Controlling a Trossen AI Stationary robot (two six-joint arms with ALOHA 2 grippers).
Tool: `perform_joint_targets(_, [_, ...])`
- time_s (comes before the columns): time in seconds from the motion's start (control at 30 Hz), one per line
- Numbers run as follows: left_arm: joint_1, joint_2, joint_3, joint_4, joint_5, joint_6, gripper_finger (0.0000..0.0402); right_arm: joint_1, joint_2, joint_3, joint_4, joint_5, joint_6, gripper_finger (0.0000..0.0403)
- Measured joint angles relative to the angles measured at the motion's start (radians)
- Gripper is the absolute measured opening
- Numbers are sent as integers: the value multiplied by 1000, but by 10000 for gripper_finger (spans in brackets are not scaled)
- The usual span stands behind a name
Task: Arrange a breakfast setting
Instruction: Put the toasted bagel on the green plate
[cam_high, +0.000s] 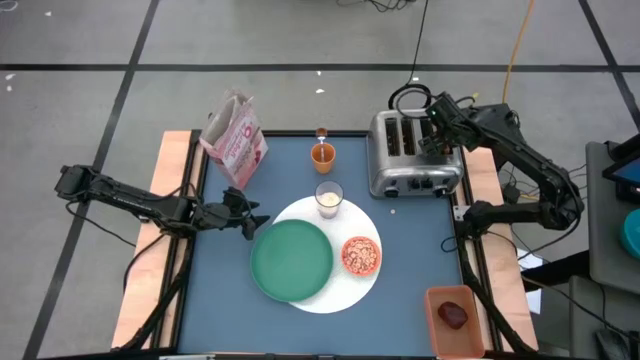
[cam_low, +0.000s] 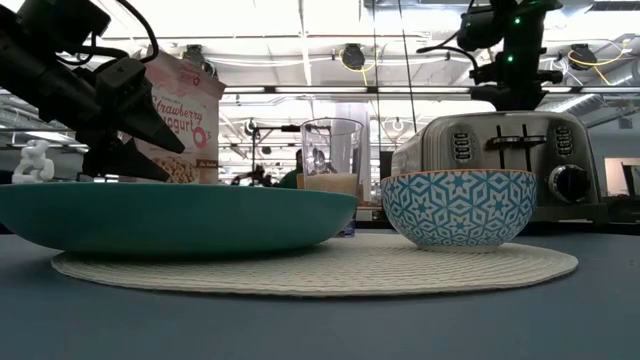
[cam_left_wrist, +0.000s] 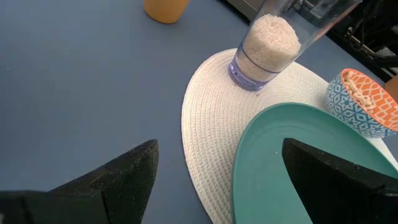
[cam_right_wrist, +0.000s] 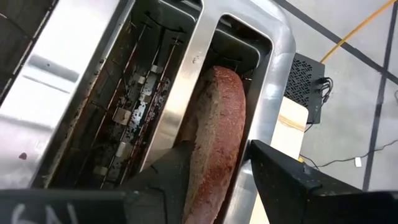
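Note:
A brown bread slice (cam_right_wrist: 217, 106) stands on edge in the silver toaster's (cam_high: 410, 155) slot at the back right, with my right gripper (cam_right_wrist: 221, 149) part open around it from above. My left gripper (cam_high: 250, 222) hovers open beside the left rim of the green plate (cam_high: 291, 260), touching nothing. The green plate lies on a white round woven mat (cam_high: 350, 292), together with the blue-and-white patterned bowl of cereal (cam_high: 361, 256) and the glass of milk (cam_high: 329, 197). The orange cup (cam_high: 322, 154) stands behind the glass. The pink cereal bag (cam_high: 233, 140) stands at the back left. My right gripper straddles the bread slice, not yet closed on its two flat faces (cam_right_wrist: 214, 158), one finger (cam_right_wrist: 165, 177) on each side. The fingers slant down from above the toaster. The slice stands on edge, its lower part down in the slot nearest the toaster's right side.
An orange tray (cam_high: 455, 318) with a dark red thing sits at the near right corner. The toaster's other slots (cam_right_wrist: 124, 106) show bare wire guides. Blue table surface (cam_high: 420, 250) lies open between the mat and the right edge.

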Motion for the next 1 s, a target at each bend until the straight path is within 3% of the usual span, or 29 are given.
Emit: perform_joint_targets(1.0, [0,0,0,-1,0,0,344,0,2,-2,78,24,-11,159])
